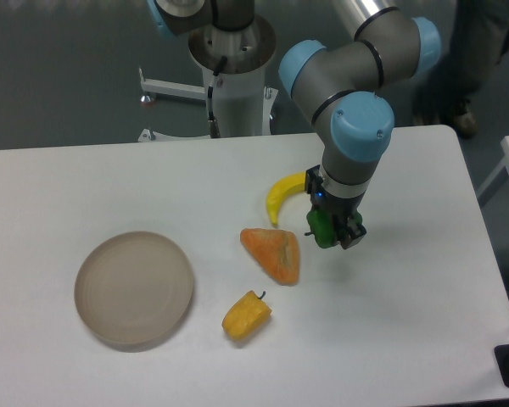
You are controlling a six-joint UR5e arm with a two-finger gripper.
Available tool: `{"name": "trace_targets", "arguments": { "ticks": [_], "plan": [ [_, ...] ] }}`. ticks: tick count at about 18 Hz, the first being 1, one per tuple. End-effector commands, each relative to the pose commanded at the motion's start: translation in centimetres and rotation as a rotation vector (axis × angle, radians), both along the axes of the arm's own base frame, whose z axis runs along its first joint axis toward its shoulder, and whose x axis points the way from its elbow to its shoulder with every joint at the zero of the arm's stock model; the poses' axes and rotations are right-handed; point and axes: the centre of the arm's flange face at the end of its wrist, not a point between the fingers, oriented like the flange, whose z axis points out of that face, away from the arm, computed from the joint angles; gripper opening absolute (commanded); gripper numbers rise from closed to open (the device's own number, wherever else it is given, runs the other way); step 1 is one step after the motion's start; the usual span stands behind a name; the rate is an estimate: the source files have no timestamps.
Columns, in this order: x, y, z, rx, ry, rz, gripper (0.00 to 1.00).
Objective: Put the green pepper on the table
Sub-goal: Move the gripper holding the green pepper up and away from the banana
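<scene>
The green pepper [323,227] is small and glossy and sits between the fingers of my gripper [332,231], which is shut on it. The gripper hangs well above the white table [407,322], right of centre; the pepper does not touch the tabletop. Much of the pepper is hidden by the dark fingers.
A yellow banana [282,193] lies just left of the gripper. An orange wedge-shaped item [273,252] lies left and below it. A yellow-orange pepper [246,315] lies nearer the front. A round beige plate [133,288] sits at the left. The arm's base stands behind the table.
</scene>
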Motion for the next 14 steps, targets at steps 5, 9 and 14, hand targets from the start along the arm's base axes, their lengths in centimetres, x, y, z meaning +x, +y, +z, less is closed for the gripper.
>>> {"name": "trace_targets", "arguments": {
  "ticks": [5,9,14],
  "plan": [
    [-2.0,-1.0,0.4,0.009,0.004,0.032,0.18],
    [-5.4,-2.5,-3.0,-0.023,-0.021,0.017,0.18],
    [-7.8,-6.1,-7.0,-0.065,-0.081,-0.041,0.18]
  ]
}}
